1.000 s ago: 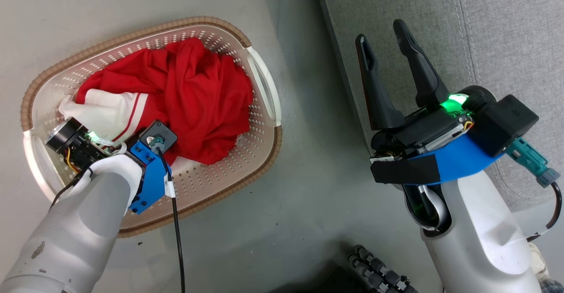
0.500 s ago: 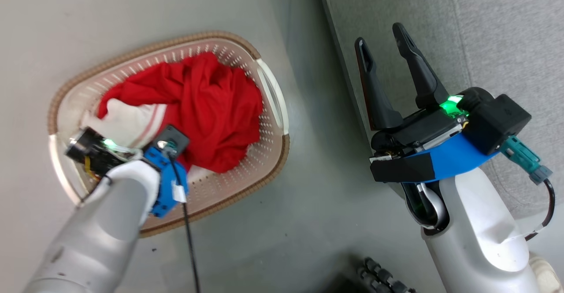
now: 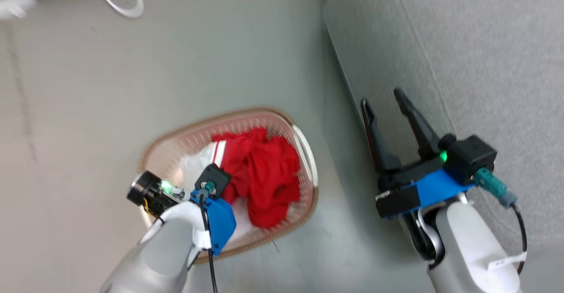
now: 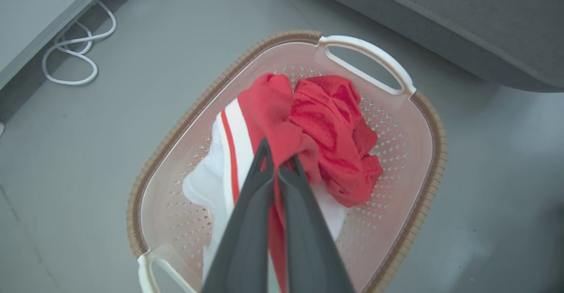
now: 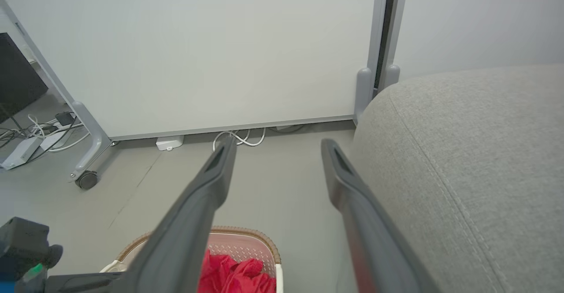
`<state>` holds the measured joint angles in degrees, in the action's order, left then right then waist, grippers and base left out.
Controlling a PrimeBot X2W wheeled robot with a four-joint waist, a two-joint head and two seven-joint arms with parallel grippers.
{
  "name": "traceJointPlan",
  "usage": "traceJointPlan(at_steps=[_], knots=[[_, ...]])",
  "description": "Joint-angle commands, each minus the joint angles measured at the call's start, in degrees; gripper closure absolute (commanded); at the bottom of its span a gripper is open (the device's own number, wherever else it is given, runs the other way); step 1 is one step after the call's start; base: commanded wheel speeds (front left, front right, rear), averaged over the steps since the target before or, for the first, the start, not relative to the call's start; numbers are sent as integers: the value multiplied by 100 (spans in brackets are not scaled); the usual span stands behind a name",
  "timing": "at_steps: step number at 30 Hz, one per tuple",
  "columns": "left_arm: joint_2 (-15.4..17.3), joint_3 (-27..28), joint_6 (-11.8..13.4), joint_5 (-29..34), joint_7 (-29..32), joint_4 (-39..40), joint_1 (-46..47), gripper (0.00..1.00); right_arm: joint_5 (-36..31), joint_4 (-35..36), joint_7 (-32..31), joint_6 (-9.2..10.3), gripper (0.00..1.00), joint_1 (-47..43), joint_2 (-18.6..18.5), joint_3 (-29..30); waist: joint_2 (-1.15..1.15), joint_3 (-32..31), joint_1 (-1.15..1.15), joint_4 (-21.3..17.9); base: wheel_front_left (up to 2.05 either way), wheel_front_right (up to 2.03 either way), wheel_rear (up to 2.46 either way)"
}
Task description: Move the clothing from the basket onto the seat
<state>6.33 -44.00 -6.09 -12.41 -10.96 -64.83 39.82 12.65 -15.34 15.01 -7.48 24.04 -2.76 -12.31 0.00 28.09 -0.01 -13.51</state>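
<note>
Here, left gripper (image 4: 278, 158): we see its two dark fingers pressed together on a fold of the clothing (image 4: 328, 127), with a strip of red fabric running down between them.
Clothing: we find it bunched inside the basket (image 4: 434, 152), red mass toward 1 o'clock of the left wrist view, a white part with red stripes at 9 o'clock of the fingertips.
Clothing, lift: we cannot tell how far the pinched fold stands clear of the rest of the heap.
Basket: we see it on the grey floor (image 3: 110, 86), at 7 o'clock in the head view, its brown rim all in view at the top.
Handle (image 4: 368, 53): we see this white handle on the basket side nearest the seat (image 4: 440, 11).
Seat: we place it at 2 o'clock in the head view and 1 o'clock in the left wrist view, apart from the basket with a strip of floor between.
Right gripper (image 3: 381, 99): we see its fingers spread wide with nothing between them, at 4 o'clock in the head view, over the seat's near edge.
Right wrist view: we see the seat at 3 o'clock and the basket with red fabric at 6 o'clock.
Cable (image 4: 70, 61): we see a white loop on the floor at 10 o'clock of the left wrist view, well apart from the basket.
</note>
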Motion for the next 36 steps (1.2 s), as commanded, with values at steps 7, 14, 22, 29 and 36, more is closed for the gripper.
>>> traceJointPlan(at_steps=[7, 14, 22, 29, 36], knots=[[-235, 87, -121, -511, -308, 266, -312, 100, -122, -288, -69, -3, 0, -627, -21, 98, 0, -1800, 1, 882, 0, 0, 0], [-342, -70, -149, -1079, -284, 767, -144, 100, -93, -175, -323, -3, 0, -1050, -22, -5, 0, -2389, 1, 1122, 0, 0, 0], [-347, -546, -139, -1879, 30, 1681, 205, 100, -8, -7, -549, -3, 0, -1301, -22, -204, 0, -2752, 1, 1133, 0, 0, 0], [-344, -938, -139, -2316, 277, 2252, 571, 100, -63, 156, -698, -3, 0, -1392, -22, -248, 0, -2918, 1, 1088, 0, 0, 0], [-344, -1179, -42, -2491, 410, 2422, 760, 100, -109, 290, -823, -3, 0, -1450, -21, -251, 0, -3007, 1, 1076, 0, 0, 0]])
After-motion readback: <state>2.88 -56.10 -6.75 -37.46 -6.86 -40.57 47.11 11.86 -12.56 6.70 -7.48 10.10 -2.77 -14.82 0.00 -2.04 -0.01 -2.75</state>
